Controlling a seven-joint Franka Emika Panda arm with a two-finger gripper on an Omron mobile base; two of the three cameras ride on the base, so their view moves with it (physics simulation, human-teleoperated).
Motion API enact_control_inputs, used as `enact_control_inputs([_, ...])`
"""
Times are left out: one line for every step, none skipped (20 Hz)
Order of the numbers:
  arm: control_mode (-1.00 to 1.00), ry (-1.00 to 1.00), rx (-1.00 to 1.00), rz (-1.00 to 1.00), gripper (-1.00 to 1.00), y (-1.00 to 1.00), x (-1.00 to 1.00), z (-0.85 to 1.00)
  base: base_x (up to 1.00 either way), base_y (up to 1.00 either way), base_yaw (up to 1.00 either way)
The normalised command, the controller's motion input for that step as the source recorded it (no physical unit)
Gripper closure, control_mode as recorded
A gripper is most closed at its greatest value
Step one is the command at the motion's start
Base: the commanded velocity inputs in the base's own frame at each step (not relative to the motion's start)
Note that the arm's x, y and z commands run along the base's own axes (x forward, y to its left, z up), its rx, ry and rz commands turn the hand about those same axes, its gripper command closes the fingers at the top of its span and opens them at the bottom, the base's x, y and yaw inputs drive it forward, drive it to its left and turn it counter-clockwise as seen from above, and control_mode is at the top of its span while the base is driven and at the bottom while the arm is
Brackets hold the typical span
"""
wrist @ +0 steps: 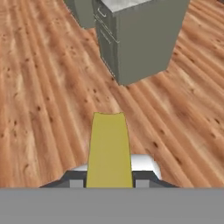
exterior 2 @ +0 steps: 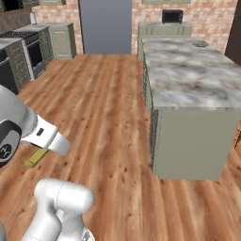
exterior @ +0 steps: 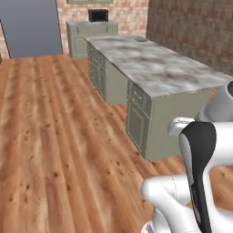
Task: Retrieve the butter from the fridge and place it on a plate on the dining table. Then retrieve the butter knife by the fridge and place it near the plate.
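Observation:
The butter (wrist: 109,148), a flat yellow stick, juts out between my two finger tips, and my gripper (wrist: 109,182) is shut on it above the wooden floor. From the right base, the butter (exterior 2: 36,156) hangs from the gripper (exterior 2: 43,150) at the lower left, well left of the dining table (exterior 2: 188,75). The table's marble top (exterior: 154,63) runs away from me on a pale green base (wrist: 140,39). A small round grey plate (exterior 2: 201,44) lies at its far end (exterior: 142,40). The fridge and the butter knife are out of view.
Open wooden floor (exterior: 54,127) lies between me and the table. A stove and cabinets (exterior 2: 23,47) line the left wall. A back counter carries a black microwave (exterior 2: 172,16). A tall grey-blue panel (exterior 2: 104,26) stands at the far wall.

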Motion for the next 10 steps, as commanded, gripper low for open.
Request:
enact_control_inputs([1.0,0.0,0.0,0.0,1.0,0.0,0.0,0.0,0.31,-1.0,0.03])
enact_control_inputs([1.0,0.0,0.0,0.0,1.0,0.0,0.0,0.0,0.29,-1.0,0.04])
enact_control_inputs([1.0,0.0,0.0,0.0,1.0,0.0,0.0,0.0,0.35,-1.0,0.04])
enact_control_inputs([1.0,0.0,0.0,0.0,1.0,0.0,0.0,0.0,0.33,-1.0,0.05])
enact_control_inputs([1.0,0.0,0.0,0.0,1.0,0.0,0.0,0.0,0.3,-1.0,0.06])
enact_control_inputs([1.0,0.0,0.0,0.0,1.0,0.0,0.0,0.0,0.32,-1.0,0.06])
enact_control_inputs([1.0,0.0,0.0,0.0,1.0,0.0,0.0,0.0,0.36,-1.0,0.03])
enact_control_inputs([1.0,0.0,0.0,0.0,1.0,0.0,0.0,0.0,0.4,-1.0,0.0])
enact_control_inputs([1.0,0.0,0.0,0.0,1.0,0.0,0.0,0.0,0.49,-1.0,0.0])
enact_control_inputs([1.0,0.0,0.0,0.0,1.0,0.0,0.0,0.0,0.54,-1.0,0.0])
